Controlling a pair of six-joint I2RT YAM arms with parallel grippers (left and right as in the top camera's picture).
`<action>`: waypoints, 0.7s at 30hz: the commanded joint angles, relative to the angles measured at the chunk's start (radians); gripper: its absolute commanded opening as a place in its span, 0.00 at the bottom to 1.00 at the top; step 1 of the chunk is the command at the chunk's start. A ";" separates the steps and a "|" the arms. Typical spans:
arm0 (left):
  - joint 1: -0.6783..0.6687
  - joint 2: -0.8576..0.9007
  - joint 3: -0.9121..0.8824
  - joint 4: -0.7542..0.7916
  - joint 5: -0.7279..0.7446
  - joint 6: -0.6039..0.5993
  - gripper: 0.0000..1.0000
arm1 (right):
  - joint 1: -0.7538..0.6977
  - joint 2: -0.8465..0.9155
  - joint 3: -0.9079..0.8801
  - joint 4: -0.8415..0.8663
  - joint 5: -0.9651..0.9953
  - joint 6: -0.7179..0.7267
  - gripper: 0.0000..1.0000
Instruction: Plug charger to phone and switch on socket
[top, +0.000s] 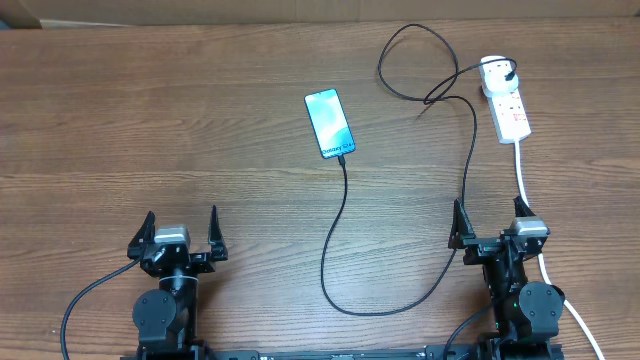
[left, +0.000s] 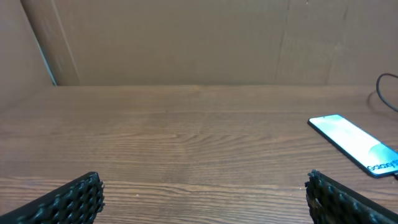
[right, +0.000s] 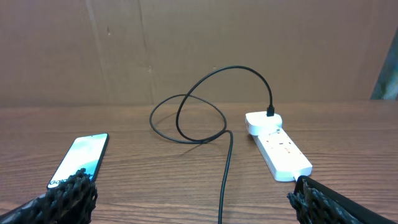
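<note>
- the phone (top: 330, 123) lies flat, screen up, near the middle of the worktop (top: 180, 120). in the left wrist view the right frame edge cuts off its near end. in the right wrist view a finger pad (right: 65, 198) covers its near corner.
- the charger (top: 344, 190) has its tip right at the phone's near end. whether the tip is seated in the port is too small to tell.
- from the phone the black cable runs toward the arms, bends in a wide u and climbs past the right arm (top: 520, 275). it then curls in loose loops, and its plug end sits in the far end of the socket (top: 505, 100).
- the socket lies at the far right of the worktop. its red switch marks are too small to read as on or off.
- its white lead (top: 522, 165) runs back beside the right arm and leaves the frame at the bottom edge.
- left jaws: spread wide, pinching nothing, over bare wood well apart from the phone.
- right jaws: spread wide, pinching nothing. the cable lies on the wood between them, with the socket ahead to the right.
- a brown cardboard wall (left: 186, 37) closes the far edge. open wood stretches to the left of the phone.
</note>
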 joint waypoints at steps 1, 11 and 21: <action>0.005 -0.012 -0.005 0.001 -0.020 -0.057 1.00 | -0.001 -0.008 -0.011 0.005 0.008 -0.002 1.00; 0.005 -0.012 -0.005 -0.001 -0.001 0.015 1.00 | -0.001 -0.008 -0.011 0.005 0.008 -0.002 1.00; 0.005 -0.012 -0.005 -0.002 0.010 0.015 0.99 | -0.001 -0.008 -0.011 0.005 0.008 -0.002 1.00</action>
